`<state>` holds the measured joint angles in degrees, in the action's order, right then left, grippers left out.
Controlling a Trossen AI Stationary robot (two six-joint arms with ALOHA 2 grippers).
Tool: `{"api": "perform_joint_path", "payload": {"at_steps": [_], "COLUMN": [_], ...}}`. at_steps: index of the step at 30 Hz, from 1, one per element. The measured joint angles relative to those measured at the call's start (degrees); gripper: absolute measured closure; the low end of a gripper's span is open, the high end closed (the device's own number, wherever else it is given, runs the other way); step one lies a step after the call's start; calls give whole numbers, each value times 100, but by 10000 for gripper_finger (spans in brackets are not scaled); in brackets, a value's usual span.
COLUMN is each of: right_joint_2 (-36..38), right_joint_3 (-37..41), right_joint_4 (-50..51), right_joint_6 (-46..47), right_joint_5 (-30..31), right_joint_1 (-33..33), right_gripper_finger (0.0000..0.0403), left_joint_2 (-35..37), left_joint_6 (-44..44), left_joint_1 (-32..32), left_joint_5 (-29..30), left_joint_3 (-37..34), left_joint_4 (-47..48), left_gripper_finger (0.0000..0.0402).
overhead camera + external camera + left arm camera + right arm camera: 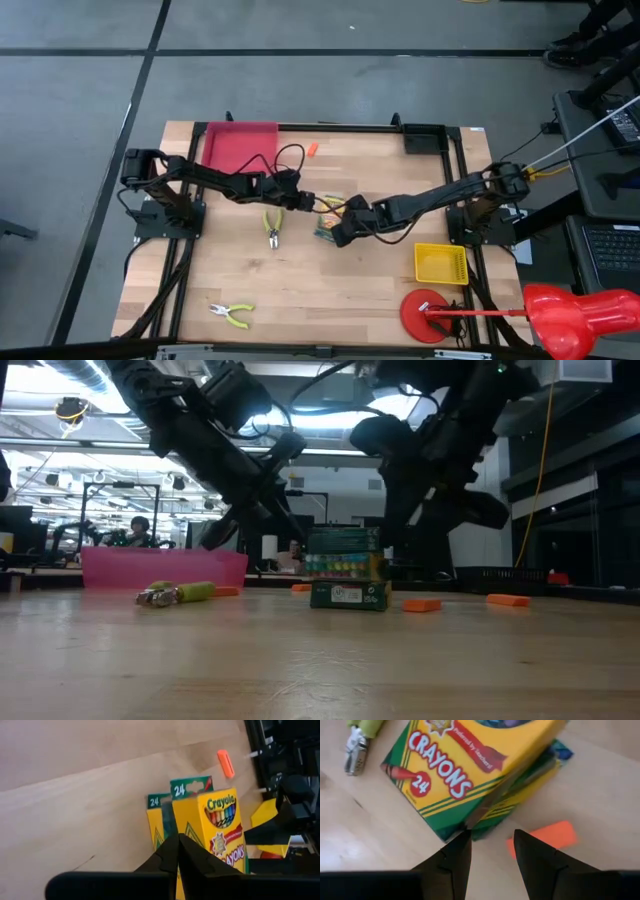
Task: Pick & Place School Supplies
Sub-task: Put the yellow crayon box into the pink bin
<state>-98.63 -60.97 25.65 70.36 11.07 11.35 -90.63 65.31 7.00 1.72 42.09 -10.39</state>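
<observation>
Left gripper (178, 851) fingers shut, empty, by crayon box (212, 827) mid-frame; right gripper (492, 852) part open, lined up to grab.

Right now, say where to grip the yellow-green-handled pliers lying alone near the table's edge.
Take the yellow-green-handled metal pliers at the narrow neck where both handles meet the head, coming straight down. They lie flat on the wooden table with handles splayed, so the neck is slimmest, and nothing crowds them.

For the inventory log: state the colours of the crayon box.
The crayon box is yellow with green edging and red lettering, clearest in the right wrist view.
</observation>
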Motion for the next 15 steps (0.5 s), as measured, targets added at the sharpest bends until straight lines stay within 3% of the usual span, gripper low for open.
{"api": "perform_joint_path", "payload": {"at_steps": [7,15], "right_joint_2": [-48,-59], "right_joint_3": [-2,-2], "right_joint_4": [-354,-482], "right_joint_6": [212,438], "right_joint_5": [-13,-39], "right_joint_1": [35,173], "right_gripper_finger": [249,249], "left_joint_2": [-396,-1170], "left_joint_6": [-61,-428], "left_joint_1": [0,-50], "left_joint_5": [-318,-647], "left_joint_3": [99,921], "left_joint_4": [-64,-267], "left_gripper_finger": [399,398]}}
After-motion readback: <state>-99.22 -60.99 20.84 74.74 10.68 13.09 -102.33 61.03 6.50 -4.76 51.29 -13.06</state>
